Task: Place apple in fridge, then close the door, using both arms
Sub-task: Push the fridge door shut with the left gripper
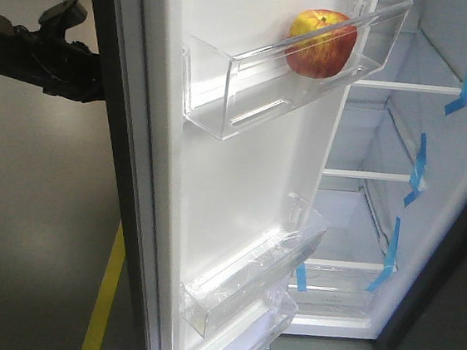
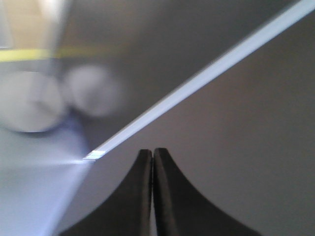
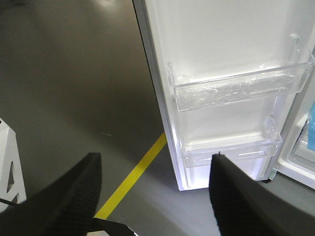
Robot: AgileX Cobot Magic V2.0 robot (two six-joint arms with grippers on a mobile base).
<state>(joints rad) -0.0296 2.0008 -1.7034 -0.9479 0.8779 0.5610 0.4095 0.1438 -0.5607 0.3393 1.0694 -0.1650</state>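
**Apple (image 1: 321,44) in the door's upper bin (image 1: 225,99); door open, left arm behind it.**

The apple sits at the fridge-side end of the clear upper bin, so placing looks done and closing is what remains. The door (image 1: 212,215) stands wide open from the fridge (image 1: 457,190), long axis vertical, white lining toward the front camera. The left arm (image 1: 50,51) lies beyond the door's dark outer side, the nearer of the 2 for a push. The left gripper (image 2: 152,151) is clenched, jaws pressed together on nothing, close to a dark surface; contact cannot be told. The right gripper (image 3: 155,157) is spread wide and empty, facing the lower bins (image 3: 236,91).
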